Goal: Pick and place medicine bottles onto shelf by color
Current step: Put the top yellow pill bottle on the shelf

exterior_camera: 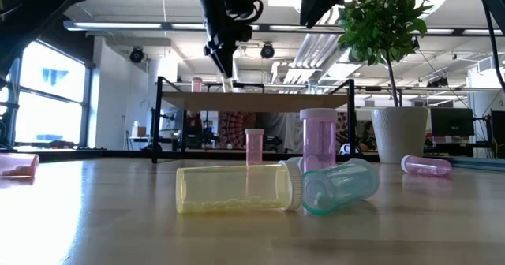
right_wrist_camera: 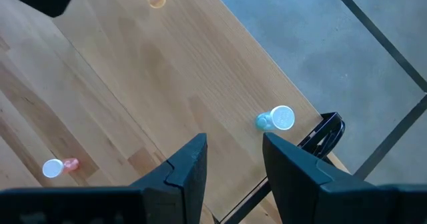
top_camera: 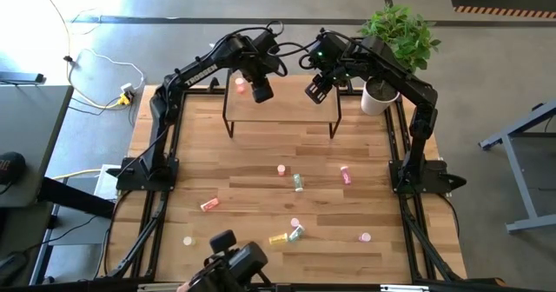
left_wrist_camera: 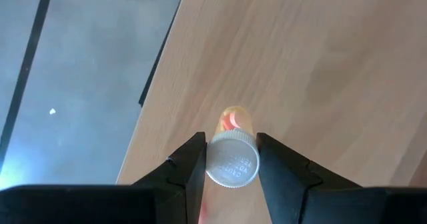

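From where I stood, both arms were reaching over the shelf [top_camera: 287, 109] at the upper middle of the overhead frame. The left gripper [left_wrist_camera: 230, 159] hung above the shelf's left part, its fingers [left_wrist_camera: 190, 161] clenched on the white cap of an orange bottle [left_wrist_camera: 232, 127], which stood upright with its foot close above or on the light wood; I could not tell which. In the table-level picture that gripper [exterior_camera: 223, 66] came down from the top centre toward the board. A pink bottle [top_camera: 240, 85] stood on the shelf's far left corner, just beside it.

The right gripper [right_wrist_camera: 233, 159] hovered over the right part of the shelf with its fingers released, nothing between them. Its wrist camera looked down past them at a pale green bottle [right_wrist_camera: 275, 119] standing at the shelf's edge.

The rest of the bottles were scattered across the tabletop [top_camera: 261, 153] in the lower half of the overhead frame: a pink one [top_camera: 347, 175] right of centre, a pale green one [top_camera: 299, 182] near the middle, a red-orange one [top_camera: 208, 205] lying at lower left. Close to the low camera a yellow bottle [exterior_camera: 237, 188] lay on its side, touching a pale green bottle [exterior_camera: 339, 186] also on its side, with a pink bottle [exterior_camera: 317, 139] upright behind them. A potted plant [top_camera: 395, 40] stood at the upper right.
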Available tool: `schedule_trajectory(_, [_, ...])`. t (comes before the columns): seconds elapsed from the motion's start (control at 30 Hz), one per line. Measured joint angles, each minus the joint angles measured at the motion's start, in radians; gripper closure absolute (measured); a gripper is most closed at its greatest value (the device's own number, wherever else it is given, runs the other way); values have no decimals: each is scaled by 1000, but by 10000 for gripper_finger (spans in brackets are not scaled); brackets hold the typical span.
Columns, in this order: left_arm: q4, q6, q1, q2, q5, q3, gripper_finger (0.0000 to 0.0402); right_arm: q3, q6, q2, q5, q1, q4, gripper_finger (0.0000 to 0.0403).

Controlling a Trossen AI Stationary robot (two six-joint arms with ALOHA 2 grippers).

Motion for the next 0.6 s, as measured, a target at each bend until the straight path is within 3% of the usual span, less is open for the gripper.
schedule_trajectory(0.6, [2, 19, 6, 13, 8, -4, 291, 0, 0, 0, 0, 0, 0, 265])
